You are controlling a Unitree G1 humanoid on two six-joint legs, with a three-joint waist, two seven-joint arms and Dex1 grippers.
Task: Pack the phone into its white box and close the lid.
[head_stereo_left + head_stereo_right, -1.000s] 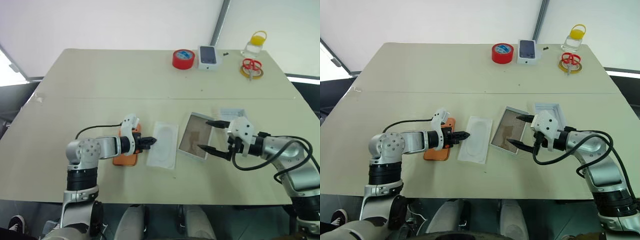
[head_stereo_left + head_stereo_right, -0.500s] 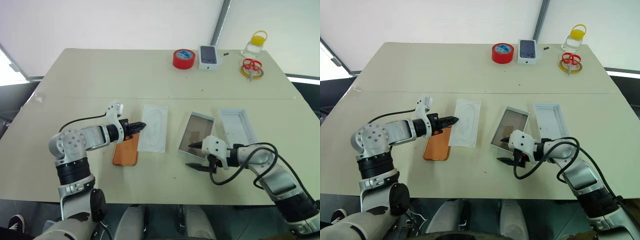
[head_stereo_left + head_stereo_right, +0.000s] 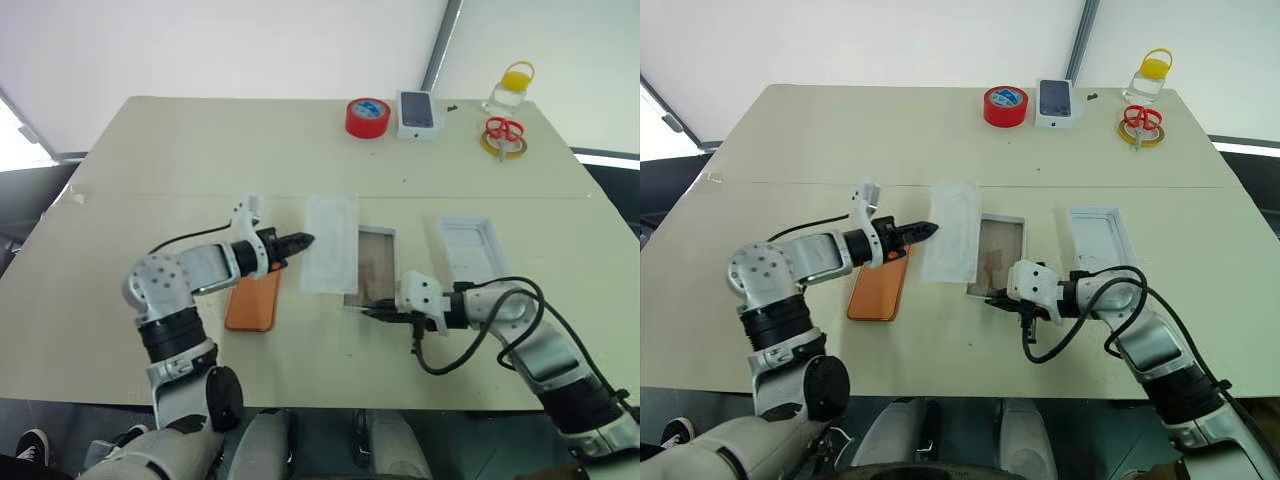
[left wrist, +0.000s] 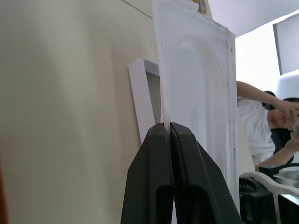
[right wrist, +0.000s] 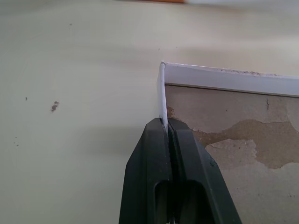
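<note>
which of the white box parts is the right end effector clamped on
The white box, the open tray with the greyish floor in the middle: the right end effector pinches its near wall. The lid lies untouched further right; the insert hangs from the left end effector.

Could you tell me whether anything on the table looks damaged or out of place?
The white box has a patchy, peeling brown floor that looks worn or torn. The insert, pinched by the left gripper, hangs above the table, beside the box's left edge.
</note>
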